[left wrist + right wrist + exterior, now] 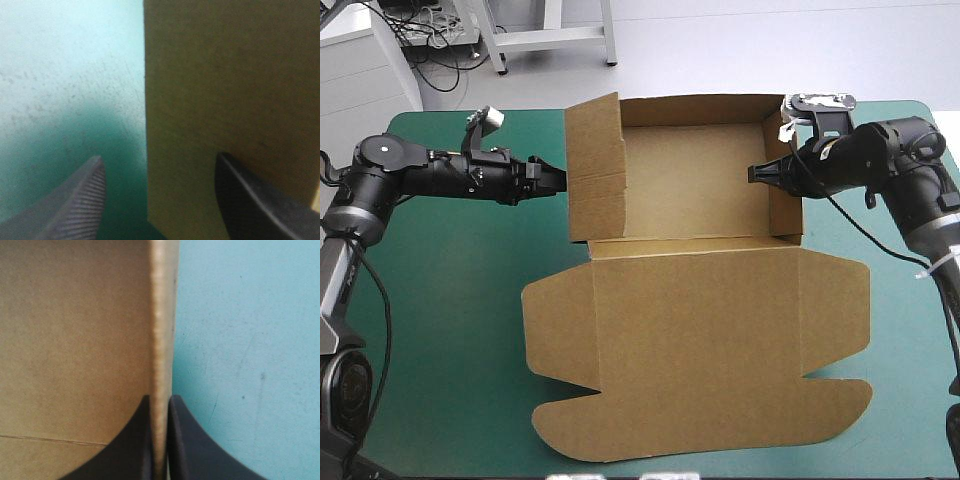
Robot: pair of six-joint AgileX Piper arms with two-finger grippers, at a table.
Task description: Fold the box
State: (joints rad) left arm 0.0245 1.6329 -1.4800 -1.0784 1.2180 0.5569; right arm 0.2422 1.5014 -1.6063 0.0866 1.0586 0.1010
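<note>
Brown box: walls raised (lid flat). The right tool clamps its right wall; the left tool stands spread at the left wall.

We reach in from both sides, both arms held high and roughly level over the bench. Our left arm stretches inward from the left edge. The left pincer stands open, its two black fingers well apart. Our right arm bends at the elbow and comes in from the right edge. The right pincer is all but closed, its fingers pinching the upright wall of the brown box between them.
</note>
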